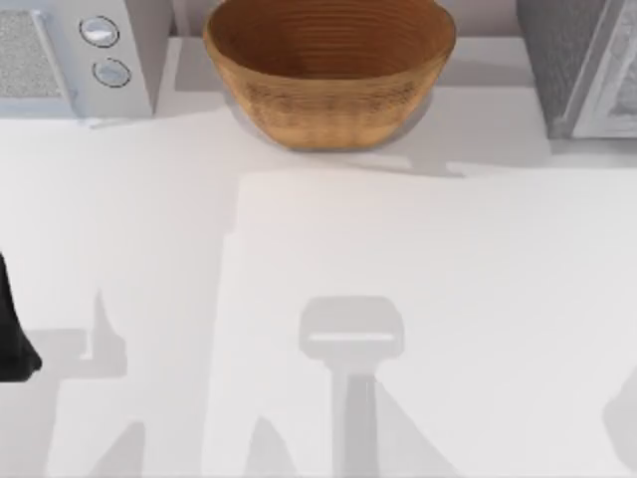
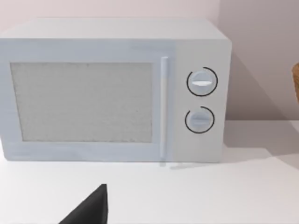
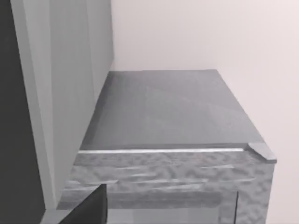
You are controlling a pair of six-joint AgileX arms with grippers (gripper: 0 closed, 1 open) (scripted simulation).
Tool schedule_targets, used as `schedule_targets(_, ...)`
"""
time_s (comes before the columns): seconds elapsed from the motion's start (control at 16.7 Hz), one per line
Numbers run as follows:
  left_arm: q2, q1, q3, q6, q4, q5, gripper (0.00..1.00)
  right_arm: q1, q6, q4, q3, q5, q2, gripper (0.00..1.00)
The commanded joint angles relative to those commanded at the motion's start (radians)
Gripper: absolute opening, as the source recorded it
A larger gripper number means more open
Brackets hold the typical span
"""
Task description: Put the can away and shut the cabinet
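Observation:
The can is out of view. The grey cabinet (image 1: 575, 62) stands at the table's back right corner; the right wrist view looks at its dark flat top (image 3: 168, 107) and mottled front from close by. I cannot tell whether it stands open. A dark part of my right gripper (image 3: 88, 209) juts in at that view's edge, in front of the cabinet. My left gripper (image 1: 12, 337) sits at the table's far left edge, and a dark part of it (image 2: 88, 211) faces the microwave from some distance.
A white microwave (image 1: 70, 55) with two round dials stands at the back left, door shut. A brown woven basket (image 1: 328, 70) sits at the back middle. A tall light-grey panel (image 3: 60, 93) rises beside the cabinet.

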Motion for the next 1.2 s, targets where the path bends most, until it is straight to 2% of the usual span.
schedule_targets(0.18, 0.000, 0.000, 0.000, 0.000, 0.000, 0.000, 1.00, 0.199, 0.011, -0.007, -0.004, 0.203, -0.008, 1.00)
schedule_targets(0.66, 0.000, 0.000, 0.000, 0.000, 0.000, 0.000, 1.00, 0.843, 0.015, -0.030, -0.016, 0.842, -0.026, 1.00)
schedule_targets(0.84, 0.000, 0.000, 0.000, 0.000, 0.000, 0.000, 1.00, 1.055, 0.005, -0.040, -0.018, 1.050, -0.031, 1.00)
schedule_targets(1.02, 0.000, 0.000, 0.000, 0.000, 0.000, 0.000, 1.00, 1.210, -0.008, -0.046, -0.019, 1.202, -0.036, 1.00)
schedule_targets(1.2, 0.000, 0.000, 0.000, 0.000, 0.000, 0.000, 1.00, 1.285, -0.016, -0.049, -0.020, 1.274, -0.038, 1.00)
